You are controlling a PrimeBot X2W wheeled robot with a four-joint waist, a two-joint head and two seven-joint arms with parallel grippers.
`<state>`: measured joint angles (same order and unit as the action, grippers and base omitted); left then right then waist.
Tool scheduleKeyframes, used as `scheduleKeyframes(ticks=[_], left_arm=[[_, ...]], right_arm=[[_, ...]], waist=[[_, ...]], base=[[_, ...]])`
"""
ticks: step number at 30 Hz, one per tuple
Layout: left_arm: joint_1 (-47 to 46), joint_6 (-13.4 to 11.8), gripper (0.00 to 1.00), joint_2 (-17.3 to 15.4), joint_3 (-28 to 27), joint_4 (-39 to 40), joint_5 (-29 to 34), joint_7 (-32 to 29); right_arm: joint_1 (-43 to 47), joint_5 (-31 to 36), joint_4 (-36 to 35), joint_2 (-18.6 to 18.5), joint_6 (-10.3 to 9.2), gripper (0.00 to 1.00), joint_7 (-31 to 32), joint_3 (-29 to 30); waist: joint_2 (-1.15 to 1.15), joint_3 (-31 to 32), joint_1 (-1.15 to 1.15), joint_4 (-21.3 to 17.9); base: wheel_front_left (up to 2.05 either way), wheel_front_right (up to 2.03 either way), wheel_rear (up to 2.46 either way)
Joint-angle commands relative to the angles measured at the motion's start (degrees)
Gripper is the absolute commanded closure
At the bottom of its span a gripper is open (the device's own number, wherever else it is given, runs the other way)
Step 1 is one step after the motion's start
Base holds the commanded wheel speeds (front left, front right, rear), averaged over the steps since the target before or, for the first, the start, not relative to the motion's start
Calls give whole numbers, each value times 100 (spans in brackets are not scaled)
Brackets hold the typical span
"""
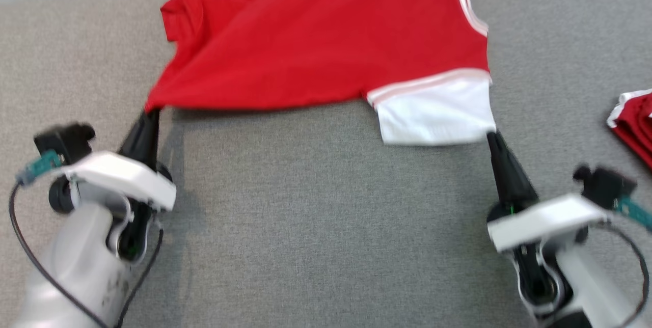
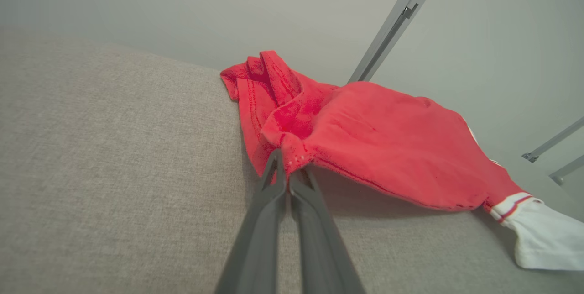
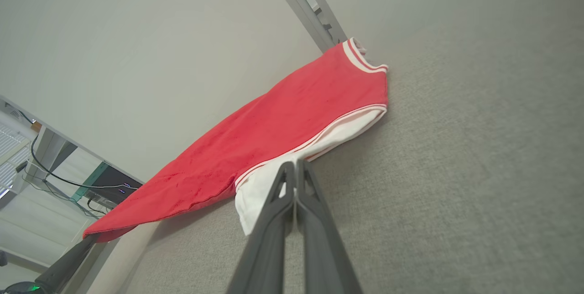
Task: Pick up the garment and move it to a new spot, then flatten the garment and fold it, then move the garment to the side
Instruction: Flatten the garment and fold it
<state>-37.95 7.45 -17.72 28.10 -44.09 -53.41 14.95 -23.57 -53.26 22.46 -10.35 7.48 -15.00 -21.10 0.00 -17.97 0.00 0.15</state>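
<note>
Holding the red T-shirt (image 1: 326, 48) stretched over the far grey counter (image 1: 305, 216), left tool (image 1: 151, 114) clamped on one corner and right tool (image 1: 492, 137) pinching its white sleeve (image 1: 433, 114), you should lower both evenly, keeping it taut

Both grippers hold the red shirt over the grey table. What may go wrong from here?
1. The left gripper pinches only a small corner of the red T-shirt; a pull may slip it free.
2. The right gripper holds the white sleeve edge, so pulling may stretch the sleeve, not flatten the body.
3. A folded red garment lies at the right of the grey fabric table; moving sideways may disturb it.
</note>
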Motion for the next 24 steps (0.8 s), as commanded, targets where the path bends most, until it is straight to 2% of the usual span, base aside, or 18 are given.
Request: scheduleKeyframes(ticks=[1, 6, 10, 14, 19, 24], left_arm=[[219, 4, 100, -71, -67, 125, 76, 21], [1217, -75, 100, -265, -368, 630, 276, 22], [2006, -265, 100, -444, -622, 1147, 379, 22], [2696, -520, 100, -647, -698, 1719, 349, -25], [3536, -966, 100, -1000, -866, 2633, 228, -245], [4279, -1512, 100, -1344, -1004, 3643, 181, -570]], right_arm=[[341, 42, -196, -12, 5, 100, -24, 112], [1602, 321, -1028, 58, 4, 100, -24, 504], [2563, 474, -1723, 291, 4, 100, 116, 891], [3412, 696, -2407, 535, 4, 100, 564, 1122], [4287, 922, -3185, 693, 4, 100, 1104, 1306], [4898, 929, -3651, 729, 4, 100, 1484, 1388]], waist=[[0, 197, 0, -43], [0, 532, 0, -85], [0, 884, 0, -106], [0, 1160, 0, -135], [0, 1353, 0, -258], [0, 1377, 0, -326]], base=[[0, 0, 0], [0, 0, 0], [0, 0, 0], [0, 0, 0], [0, 0, 0], [0, 0, 0]])
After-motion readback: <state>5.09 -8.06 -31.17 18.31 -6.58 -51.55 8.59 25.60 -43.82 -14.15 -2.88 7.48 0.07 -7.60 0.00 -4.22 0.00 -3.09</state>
